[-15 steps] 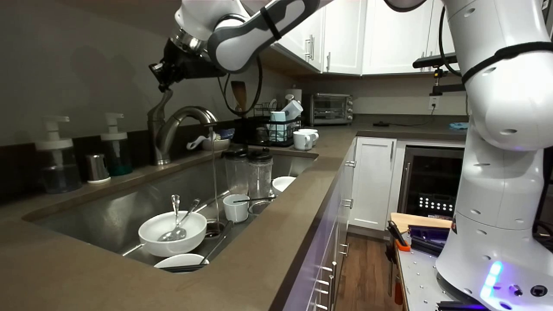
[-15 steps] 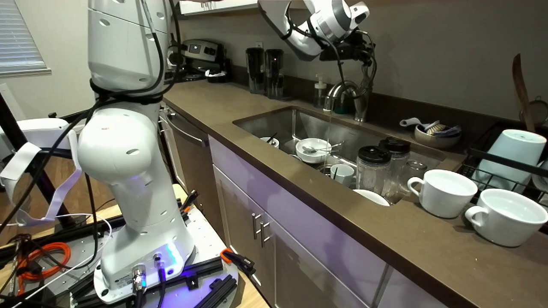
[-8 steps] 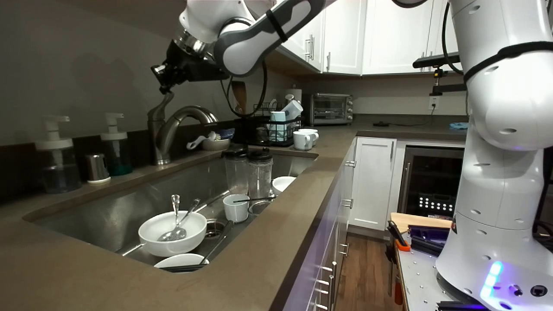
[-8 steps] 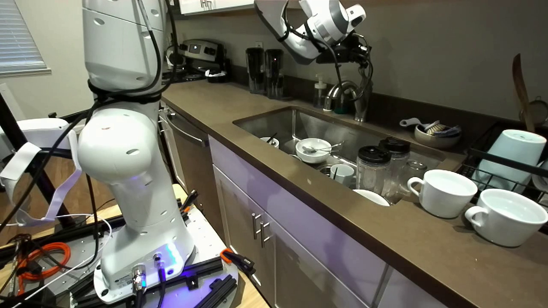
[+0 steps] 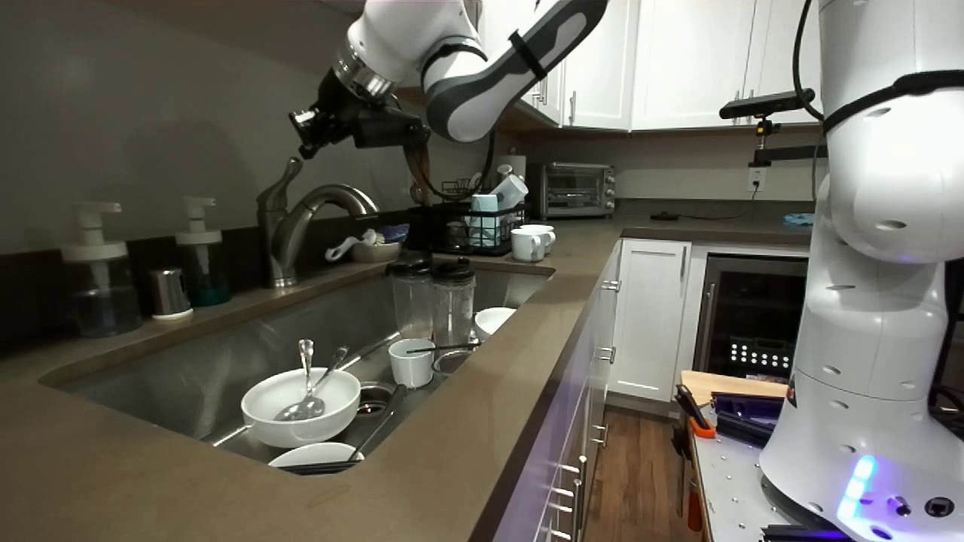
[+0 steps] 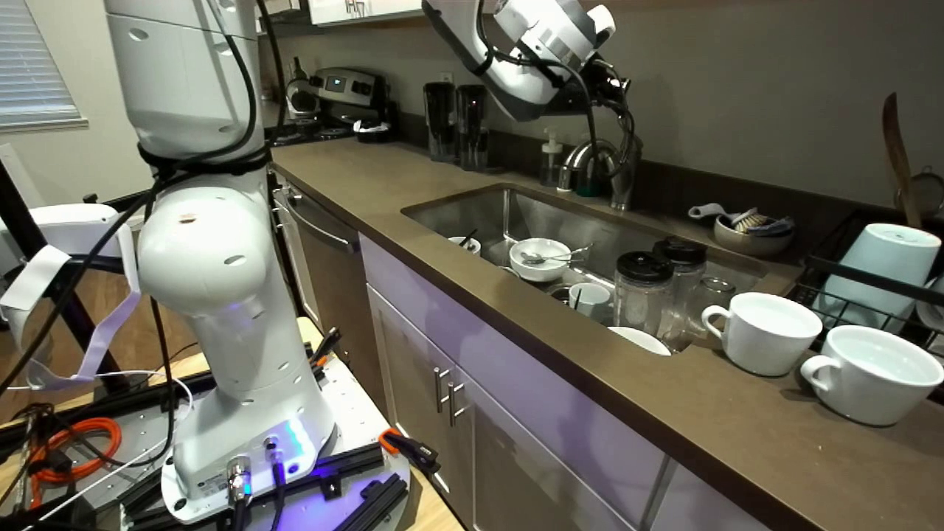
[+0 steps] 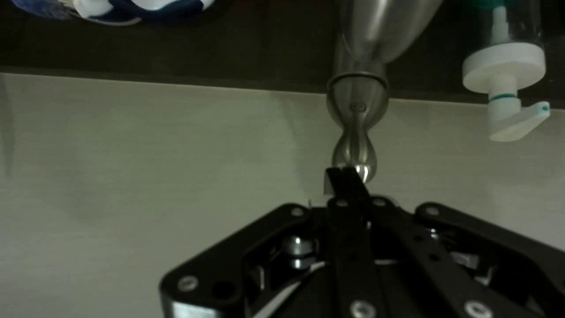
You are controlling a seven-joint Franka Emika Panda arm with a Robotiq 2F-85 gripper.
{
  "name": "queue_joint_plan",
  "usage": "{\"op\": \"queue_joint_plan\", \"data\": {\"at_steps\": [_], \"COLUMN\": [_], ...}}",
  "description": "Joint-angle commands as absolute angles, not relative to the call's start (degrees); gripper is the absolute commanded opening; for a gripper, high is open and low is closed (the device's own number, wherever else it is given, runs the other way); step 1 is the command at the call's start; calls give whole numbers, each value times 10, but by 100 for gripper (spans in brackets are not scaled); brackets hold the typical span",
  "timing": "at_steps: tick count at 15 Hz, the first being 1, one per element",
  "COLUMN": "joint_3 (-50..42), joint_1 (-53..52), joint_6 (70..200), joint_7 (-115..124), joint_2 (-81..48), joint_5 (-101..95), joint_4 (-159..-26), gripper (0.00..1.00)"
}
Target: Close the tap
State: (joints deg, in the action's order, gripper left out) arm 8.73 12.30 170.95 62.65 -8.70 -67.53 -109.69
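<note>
At upper left of an exterior view stood the tap (image 5: 292, 226), not running; my gripper (image 5: 306, 153), pressed together, probably for nudging instead of grasping, hung just off the handle (image 5: 280, 186).

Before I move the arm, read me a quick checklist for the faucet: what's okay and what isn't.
1. Water off: ok, no stream shows from the gooseneck faucet in both exterior views.
2. Lever handle fully at its closed stop: cannot tell.
3. Pincer shut: ok, jaws together in the wrist view.
4. Pincer clear of the lever handle: looks ok, a slim gap seems to show in an exterior view.
5. Pump bottle with teal liquid upright: ok.
</note>
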Motion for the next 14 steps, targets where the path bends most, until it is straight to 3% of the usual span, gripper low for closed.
{"op": "queue_joint_plan", "data": {"at_steps": [1,7,14], "joint_3": [73,83,37], "joint_1": [111,110,21], "joint_6": [1691,1696,1652], "joint_7": [754,760,590], "joint_2": [22,150,268], "joint_5": [-784,-764,-536], "joint_4": [-1208,-1362,-1518], "gripper": [3,2,3]}}
